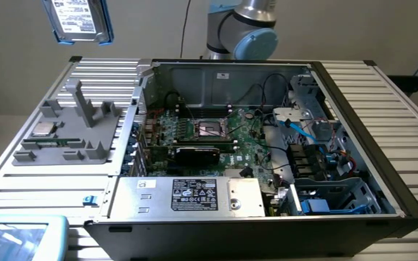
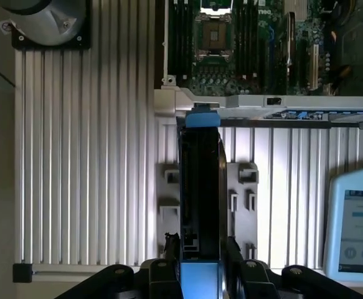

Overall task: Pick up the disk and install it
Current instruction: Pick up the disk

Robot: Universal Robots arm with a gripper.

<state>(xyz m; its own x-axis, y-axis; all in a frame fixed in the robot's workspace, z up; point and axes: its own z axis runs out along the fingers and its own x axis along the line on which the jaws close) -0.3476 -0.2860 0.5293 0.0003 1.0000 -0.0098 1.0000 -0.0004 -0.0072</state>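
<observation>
one disk (image 1: 82, 22) hangs high in the air at the exterior view's left, well above the grey holder (image 1: 85, 138) on the ribbed worktop (image 1: 42, 190) and beside the open computer case (image 1: 216, 81). from the wrist it shows edge-on, its blue frame clamped between the black jaws, which grip it, with the holder and the case's motherboard (image 2: 221, 37) beyond.

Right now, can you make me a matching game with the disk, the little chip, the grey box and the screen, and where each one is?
1 disk
2 chip
3 grey box
4 screen

A inside the computer case
B on the grey holder
C up in the air, in the gripper
D exterior view's lower left corner

Pairs: 1-C, 2-B, 3-A, 4-D
</observation>
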